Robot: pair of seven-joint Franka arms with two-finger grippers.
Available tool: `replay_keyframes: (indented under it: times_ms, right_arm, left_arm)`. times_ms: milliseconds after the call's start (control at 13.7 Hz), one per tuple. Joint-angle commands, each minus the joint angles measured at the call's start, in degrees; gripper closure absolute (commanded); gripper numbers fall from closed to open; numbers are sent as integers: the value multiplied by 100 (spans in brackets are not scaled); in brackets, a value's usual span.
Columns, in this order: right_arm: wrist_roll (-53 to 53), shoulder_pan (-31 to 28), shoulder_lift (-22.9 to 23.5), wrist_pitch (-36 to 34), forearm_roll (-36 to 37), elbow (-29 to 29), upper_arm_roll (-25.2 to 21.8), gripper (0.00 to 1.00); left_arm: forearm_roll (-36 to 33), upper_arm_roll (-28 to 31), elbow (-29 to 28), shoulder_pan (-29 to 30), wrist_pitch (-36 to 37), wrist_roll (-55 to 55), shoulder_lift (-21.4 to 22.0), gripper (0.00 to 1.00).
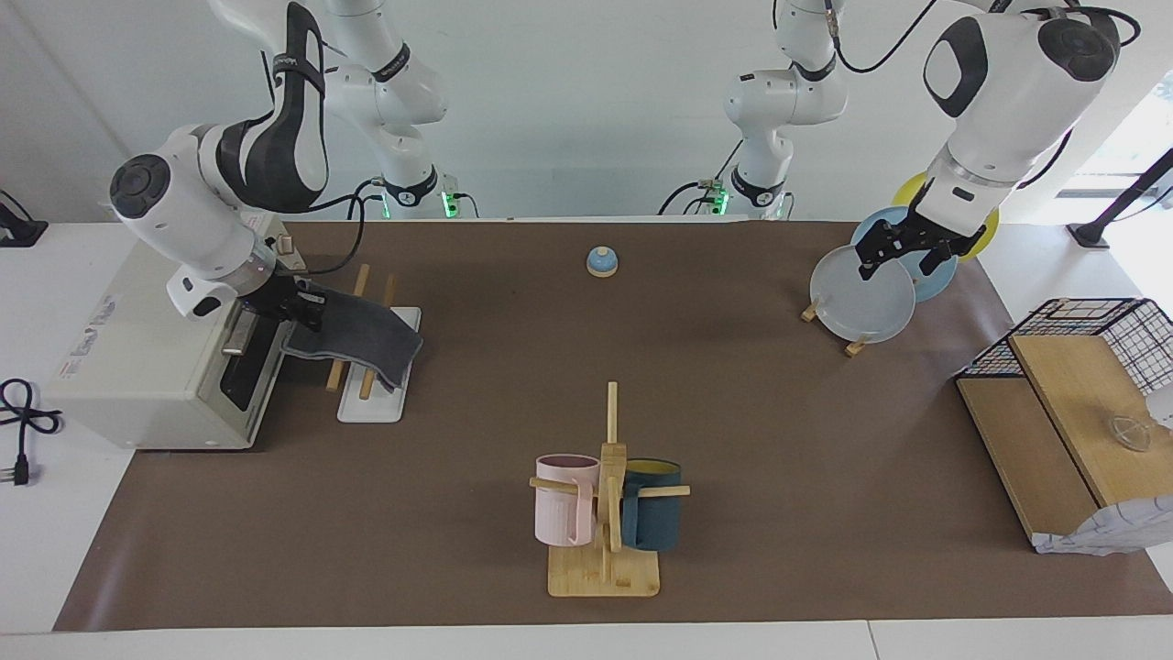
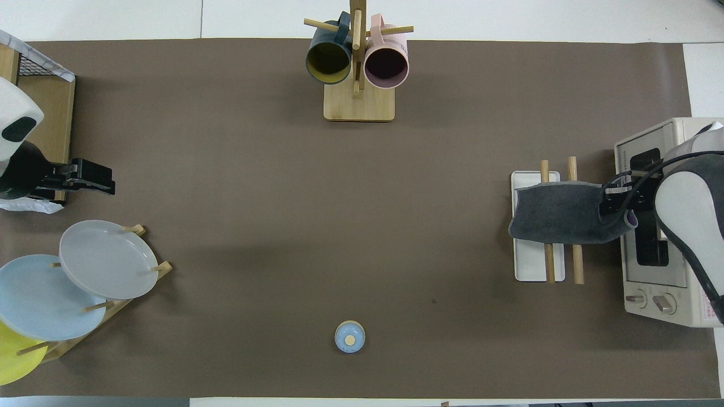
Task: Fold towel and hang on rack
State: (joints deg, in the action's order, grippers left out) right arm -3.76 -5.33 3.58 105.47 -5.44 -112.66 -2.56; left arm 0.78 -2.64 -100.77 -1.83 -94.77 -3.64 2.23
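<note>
The towel shows its dark grey face and lies folded across the two wooden rods of the rack, at the right arm's end of the table. One end hangs over the rod toward the table's middle. My right gripper is shut on the other end, just above the rods beside the toaster oven. In the overhead view the towel covers the middle of the rack, with the right gripper at its edge. My left gripper waits open and empty, raised beside the plate stand; it also shows in the overhead view.
A white toaster oven stands right beside the rack. A mug tree with a pink and a blue mug stands at the table's edge farthest from the robots. A plate stand, a blue bell and a wire basket with wooden boards are also here.
</note>
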Motion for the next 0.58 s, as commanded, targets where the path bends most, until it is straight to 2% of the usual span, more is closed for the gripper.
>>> replay_keyframes:
  times_ms: [0, 146, 291, 510]
  right_arm:
    - [-126, -82, -138, -80, 87, -125, 62, 62]
    - [-143, -82, -121, -80, 87, -64, 71, 3]
    - [-169, -91, -112, -123, 87, -46, 71, 0]
    - [-161, -38, -112, -385, 87, 278, 71, 0]
  left_arm:
    - [-104, -158, -4, 51, -6, 66, -109, 0]
    - [-60, -140, 249, 60, 37, 39, -337, 0]
    - [-34, -158, 803, 51, 405, 39, -442, 0]
    - [10, -236, 911, 60, 477, 65, -443, 0]
